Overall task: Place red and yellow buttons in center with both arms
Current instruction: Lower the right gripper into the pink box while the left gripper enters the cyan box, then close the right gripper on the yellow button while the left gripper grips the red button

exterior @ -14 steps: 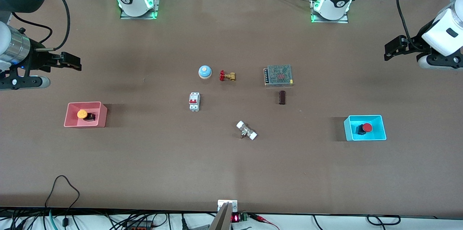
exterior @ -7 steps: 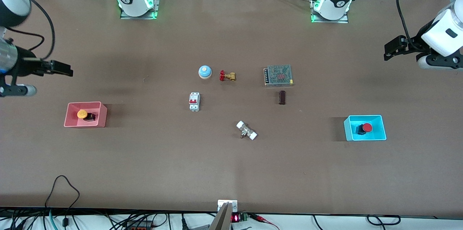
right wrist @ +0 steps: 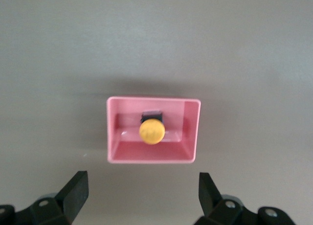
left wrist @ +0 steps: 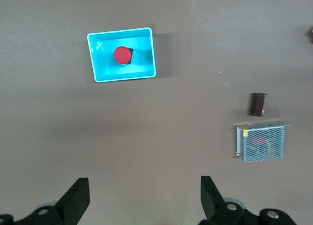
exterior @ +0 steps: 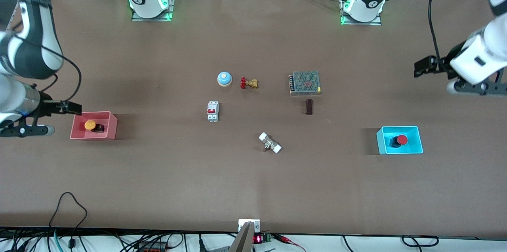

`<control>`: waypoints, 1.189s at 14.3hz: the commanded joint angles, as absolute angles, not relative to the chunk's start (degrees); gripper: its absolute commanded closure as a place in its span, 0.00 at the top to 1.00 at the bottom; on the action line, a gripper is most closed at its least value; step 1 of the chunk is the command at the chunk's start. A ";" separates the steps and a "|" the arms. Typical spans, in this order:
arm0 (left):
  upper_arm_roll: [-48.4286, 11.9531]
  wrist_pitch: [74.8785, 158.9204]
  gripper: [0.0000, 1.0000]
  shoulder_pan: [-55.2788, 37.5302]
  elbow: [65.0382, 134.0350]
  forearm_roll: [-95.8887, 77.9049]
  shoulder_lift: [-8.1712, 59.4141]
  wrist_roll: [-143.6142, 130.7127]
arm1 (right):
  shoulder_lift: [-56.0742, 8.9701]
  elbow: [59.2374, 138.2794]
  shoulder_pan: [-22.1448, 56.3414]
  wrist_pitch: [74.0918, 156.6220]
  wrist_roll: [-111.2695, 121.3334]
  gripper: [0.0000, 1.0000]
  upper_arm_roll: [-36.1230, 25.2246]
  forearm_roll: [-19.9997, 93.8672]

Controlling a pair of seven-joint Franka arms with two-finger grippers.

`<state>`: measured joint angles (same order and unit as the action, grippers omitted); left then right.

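Observation:
The yellow button sits in the pink bin at the right arm's end of the table. My right gripper is open and empty in the air beside that bin's rim. The right wrist view shows the button in the bin, with my open right gripper short of it. The red button sits in the cyan bin at the left arm's end. My left gripper is open and empty over bare table. In the left wrist view the button and bin lie well off from my left gripper.
Around the brown table centre lie a blue dome, a brass valve, a white circuit breaker, a mesh-topped box, a dark cylinder and a white-ended fitting.
My right gripper has moved toward the front camera to the pink bin's rim. My left gripper has shifted a little toward the table's middle and the cyan bin. Both stay open.

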<state>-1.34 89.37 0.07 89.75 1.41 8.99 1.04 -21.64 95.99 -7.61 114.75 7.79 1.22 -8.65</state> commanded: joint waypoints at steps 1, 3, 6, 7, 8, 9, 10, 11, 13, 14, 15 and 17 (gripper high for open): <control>-0.70 97.15 1.00 2.71 86.56 3.95 18.43 3.43 | -22.49 99.31 -8.96 121.01 9.05 1.00 2.20 -9.84; -0.79 103.77 1.00 3.25 86.75 3.87 22.57 3.52 | -24.08 101.50 -9.23 125.30 9.05 1.00 2.20 -10.02; -0.79 115.01 1.00 3.34 91.03 3.78 26.01 3.43 | -24.78 107.65 -10.28 135.50 9.14 1.00 2.20 -11.15; -0.79 119.31 1.00 3.43 93.84 3.78 26.28 3.51 | -25.31 108.10 -10.46 136.83 9.05 1.00 2.28 -11.77; -0.79 123.97 1.00 3.78 97.26 3.87 26.28 3.60 | -26.10 108.28 -10.89 137.80 9.14 1.00 2.29 -11.86; -0.79 127.84 1.00 3.95 100.17 3.87 26.19 3.60 | -26.71 108.46 -11.07 138.94 9.14 1.00 2.29 -11.87; -0.70 131.01 1.00 4.04 101.85 3.95 26.37 4.21 | -27.33 108.46 -11.16 139.39 10.01 1.00 2.29 -11.87; -0.79 134.61 1.00 4.65 103.69 3.87 26.63 5.35 | -27.86 108.46 -11.34 139.39 11.32 1.00 2.29 -11.87; -0.79 140.51 1.00 4.83 106.25 3.87 27.94 5.45 | -29.00 108.37 -11.78 139.48 12.21 1.00 2.29 -11.87; -0.79 142.80 1.00 4.92 106.78 3.87 28.99 5.45 | -29.53 108.28 -11.86 139.74 12.22 1.00 2.29 -11.87; -0.79 144.30 1.00 5.10 106.96 3.87 29.96 5.45 | -30.23 108.37 -11.78 140.62 12.22 1.00 2.29 -11.87; -0.79 145.89 1.00 5.54 106.96 3.87 31.37 5.45 | -31.11 108.19 -11.78 141.41 12.83 1.00 2.29 -11.87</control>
<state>-0.67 143.75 4.80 106.93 3.17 30.14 4.18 -30.36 107.98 -10.73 139.91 11.82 1.28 -10.99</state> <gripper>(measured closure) 0.000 0.000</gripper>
